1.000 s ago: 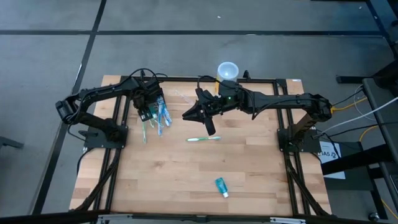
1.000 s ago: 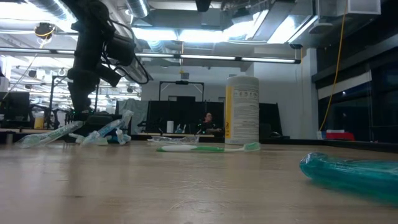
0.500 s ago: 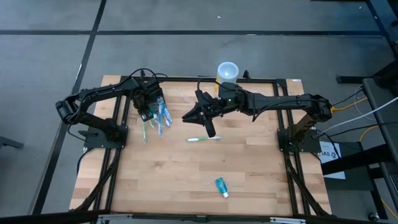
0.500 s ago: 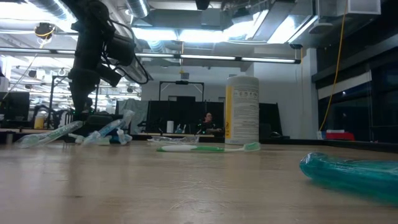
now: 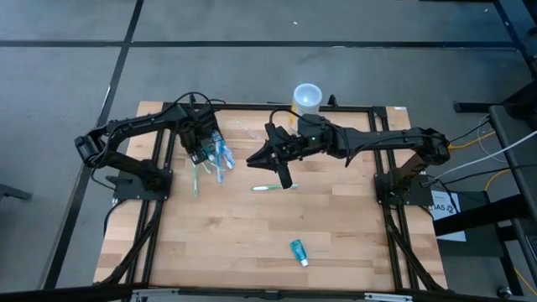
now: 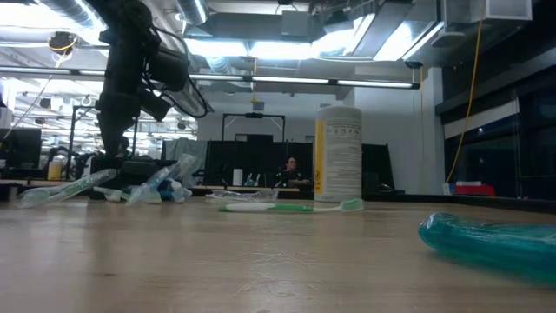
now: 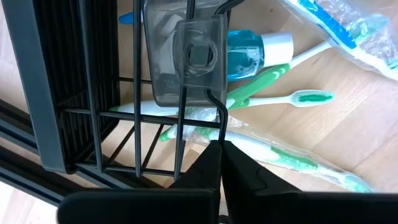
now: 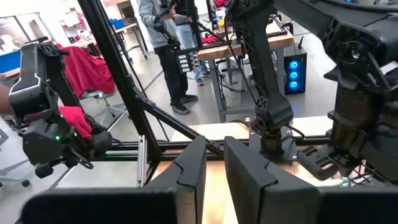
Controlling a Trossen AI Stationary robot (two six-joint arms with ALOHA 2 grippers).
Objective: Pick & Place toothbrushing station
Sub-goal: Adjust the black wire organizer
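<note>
Currently, status of task: underway, placement not finished.

Item, toothbrushing station [image 7: 81, 93]: black wire-and-slat holder, lying at the far left part of the bench [image 5: 252, 243], directly under the left gripper [image 5: 200, 144]. The left wrist view shows its fingers [image 7: 205, 168] drawn together, nipping a thin wire of the holder's frame. A clear cup-like insert sits in the frame, with a white-capped blue bottle [image 7: 258, 53] and several green-and-white toothbrushes [image 7: 273, 102] spilling out of or lying against it on the wood. Judged not yet upright or set in a final spot.

Item, right gripper [image 5: 270, 158]: hovering above mid-bench, near a lone green toothbrush [image 5: 274, 187]; fingers slightly apart, holding nothing.

Loose items: teal tube [image 5: 299, 251] near the front edge; white-and-yellow cup [image 5: 307, 95] at the far edge.

Remaining, as judged: carry the station to its place and stand it; the scattered brushes and tube are uncollected.

Change against the earlier frames: the brush bundle beside the left gripper has shifted a little toward the bench centre, and in the low view its wrapped ends stand higher. The right arm has edged slightly nearer the lone toothbrush. Tube, cup and lone brush unchanged.
</note>
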